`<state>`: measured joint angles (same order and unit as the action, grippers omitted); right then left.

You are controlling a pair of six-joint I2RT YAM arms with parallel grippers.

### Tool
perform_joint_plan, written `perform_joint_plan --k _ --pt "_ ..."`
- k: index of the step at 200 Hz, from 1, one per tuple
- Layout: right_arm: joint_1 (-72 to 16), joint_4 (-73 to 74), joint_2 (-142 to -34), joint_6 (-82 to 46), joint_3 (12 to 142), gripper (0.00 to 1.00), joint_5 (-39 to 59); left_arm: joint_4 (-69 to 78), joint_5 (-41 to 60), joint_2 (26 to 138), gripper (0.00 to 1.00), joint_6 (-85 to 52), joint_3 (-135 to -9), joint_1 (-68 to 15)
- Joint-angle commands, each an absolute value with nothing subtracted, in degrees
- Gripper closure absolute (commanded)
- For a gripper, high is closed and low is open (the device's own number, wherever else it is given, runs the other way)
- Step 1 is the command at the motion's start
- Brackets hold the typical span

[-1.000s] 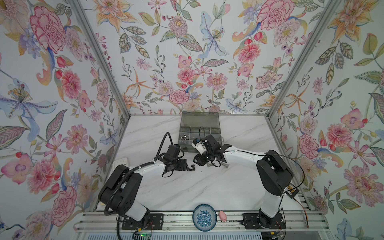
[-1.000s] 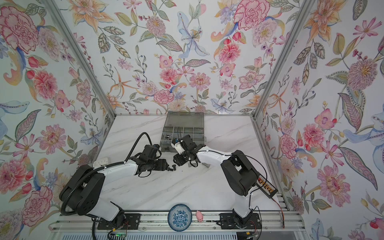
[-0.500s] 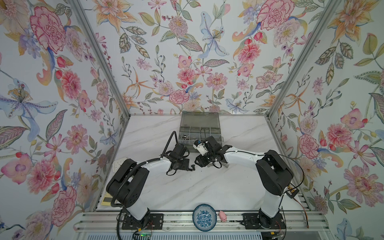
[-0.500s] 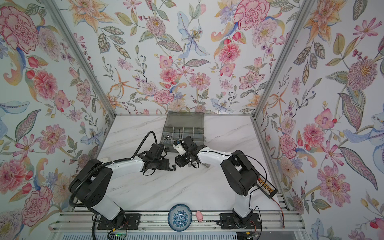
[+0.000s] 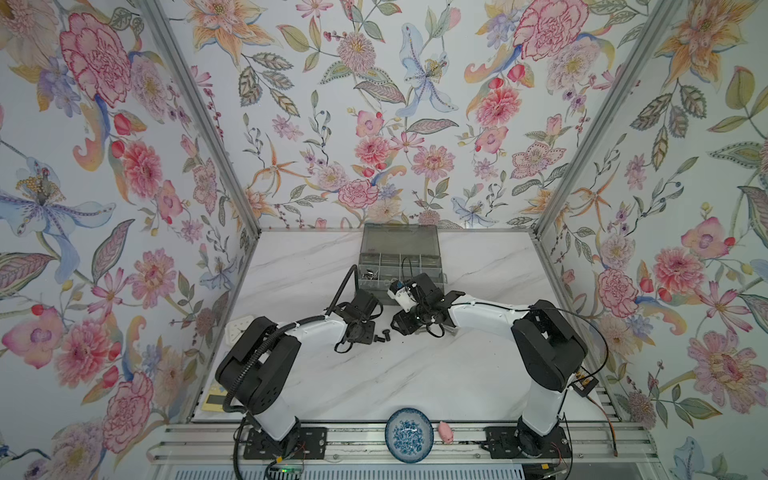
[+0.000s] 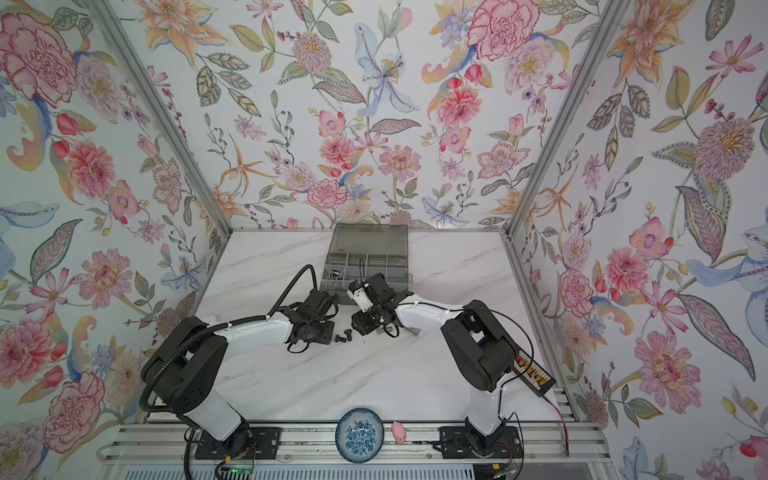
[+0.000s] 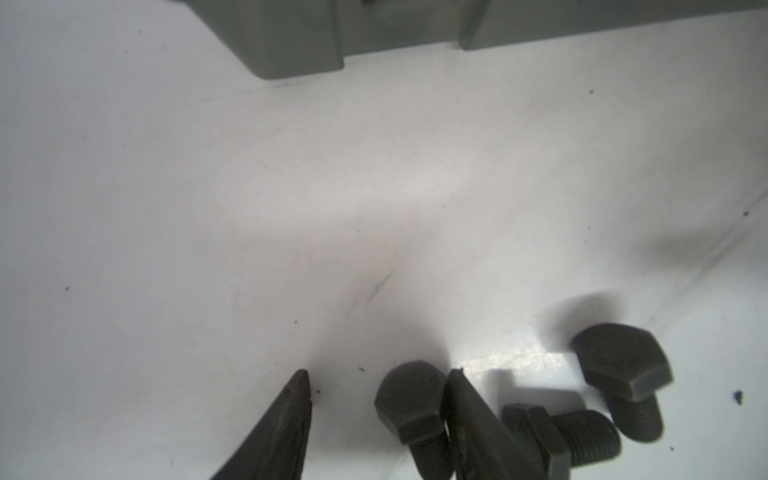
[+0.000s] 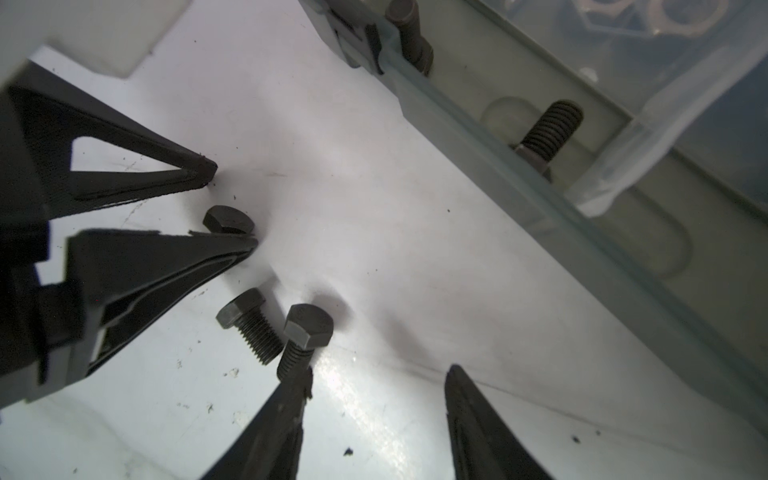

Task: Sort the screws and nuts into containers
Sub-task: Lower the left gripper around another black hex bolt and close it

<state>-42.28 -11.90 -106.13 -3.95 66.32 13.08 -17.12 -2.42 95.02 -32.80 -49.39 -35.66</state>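
Three black screws [image 5: 384,336] lie on the marble table in front of the grey organizer box [image 5: 399,257] with its containers. In the left wrist view my left gripper [image 7: 379,380] is open around one screw [image 7: 411,399], which touches one finger while a gap remains at the other fingertip [image 7: 301,384]. Two more screws [image 7: 561,432] [image 7: 623,374] lie just outside that gripper. My right gripper [image 8: 378,380] stands open and empty, with one fingertip [image 8: 299,388] above the shank of a screw [image 8: 305,332]. Screws [image 8: 548,124] lie in a near container; blurred nuts [image 8: 623,16] show behind.
A blue-and-white bowl [image 5: 409,434] and a small pink object [image 5: 446,432] sit on the front rail. A white block [image 5: 239,328] and a yellow card [image 5: 214,401] lie at the table's left edge. Floral walls enclose three sides.
My left arm has turned its gripper a little and its jaws have narrowed around one of them. The right arm and gripper have stayed where they were.
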Motion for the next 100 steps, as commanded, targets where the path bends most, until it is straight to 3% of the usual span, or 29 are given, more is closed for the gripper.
perform_joint_plan --k 1,100 --pt "-41.93 -11.40 -104.94 -4.81 65.48 0.45 13.05 -19.76 -3.65 94.44 0.54 -33.53 -49.13 -36.34" --pt "-41.93 -11.20 -104.88 -4.84 65.20 0.44 13.04 -20.48 -3.23 93.61 0.65 -34.40 -48.34 -36.96"
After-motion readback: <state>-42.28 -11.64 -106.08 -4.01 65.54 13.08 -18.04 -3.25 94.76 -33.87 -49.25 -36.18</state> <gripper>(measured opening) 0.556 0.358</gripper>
